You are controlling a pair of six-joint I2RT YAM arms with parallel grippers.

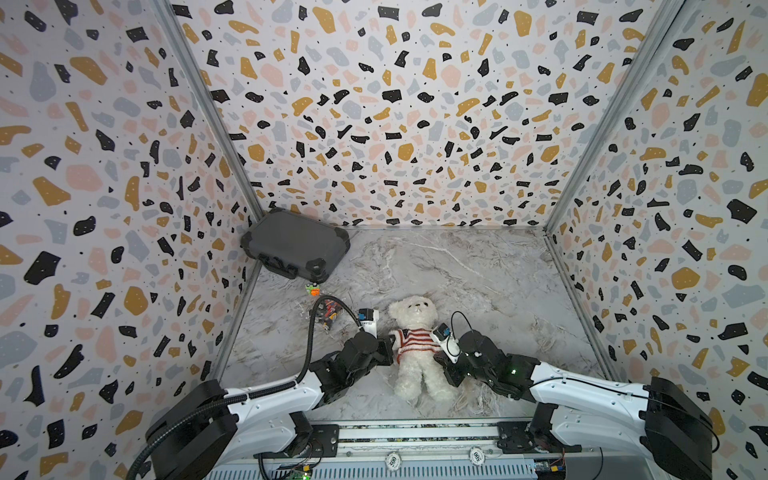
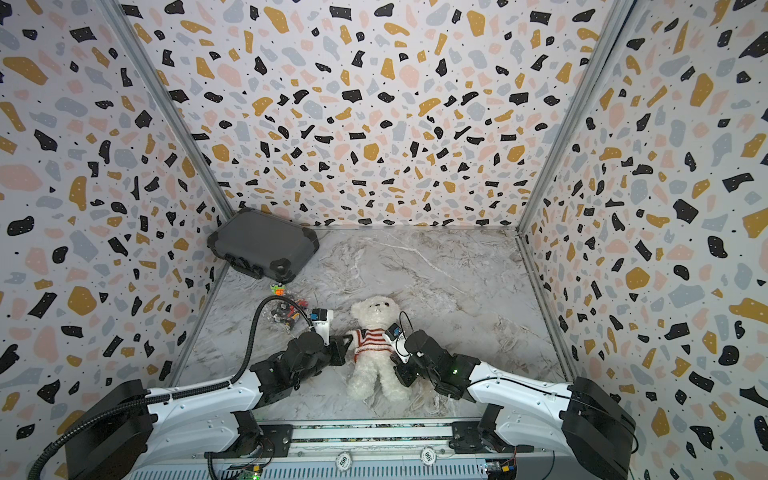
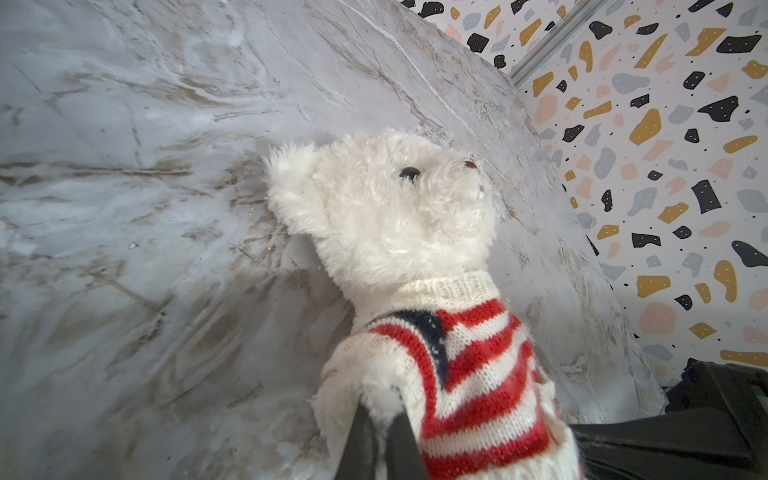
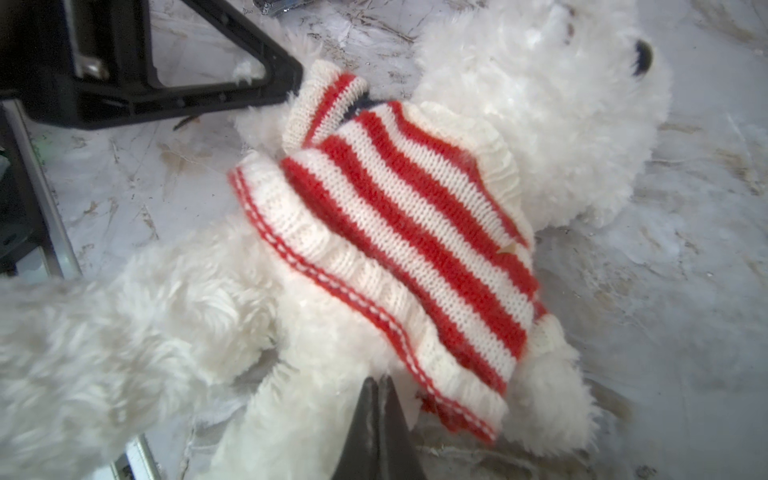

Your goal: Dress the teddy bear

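The teddy bear (image 1: 415,370) lies on its back near the front edge of the table (image 1: 478,282), striped sweater (image 1: 413,338) already over its chest; the left gripper (image 3: 382,409) is clenched on the paw outside the sleeve; the right gripper (image 4: 377,384) is closed by the hem, whether on knit I cannot tell; best to draw the hem slowly toward the legs, paw held firm.

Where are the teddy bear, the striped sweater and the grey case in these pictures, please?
teddy bear (image 1: 415,311), in a top view, on its face.
striped sweater (image 4: 415,232), in the right wrist view, on its striped front.
grey case (image 1: 297,245), in a top view, on its lid.
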